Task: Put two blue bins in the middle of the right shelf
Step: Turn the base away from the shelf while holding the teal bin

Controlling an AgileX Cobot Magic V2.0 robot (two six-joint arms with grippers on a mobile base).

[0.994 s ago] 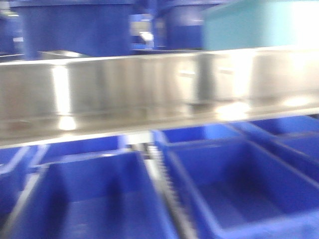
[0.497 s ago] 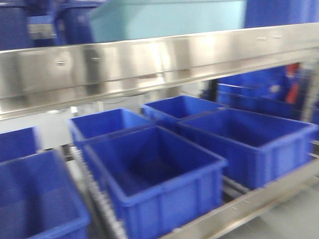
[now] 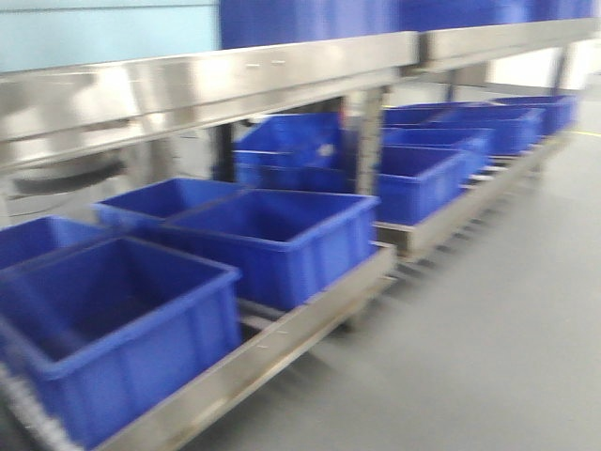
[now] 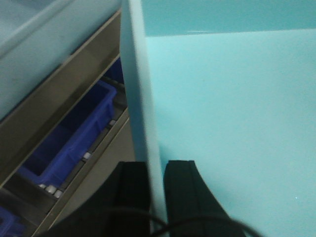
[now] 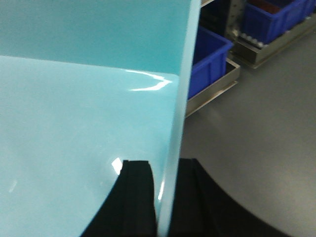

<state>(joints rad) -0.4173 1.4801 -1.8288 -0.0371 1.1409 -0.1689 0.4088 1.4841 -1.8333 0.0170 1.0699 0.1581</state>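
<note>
You are holding one bin (image 4: 222,123), left gripper (image 4: 157,165) and right gripper (image 5: 165,163) clenched on opposite walls. Second bin (image 3: 94,33) is sitting on the shelf (image 3: 207,80), upper left, front view; held one is awaiting placement.

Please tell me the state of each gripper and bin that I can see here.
Left gripper: shut on the wall of the pale blue bin.
Right gripper: shut on a wall of that bin.
Pale blue bin: gripped, empty where its inside shows.
Dark blue bins: on the low rack, open-topped, near ones empty.
</note>
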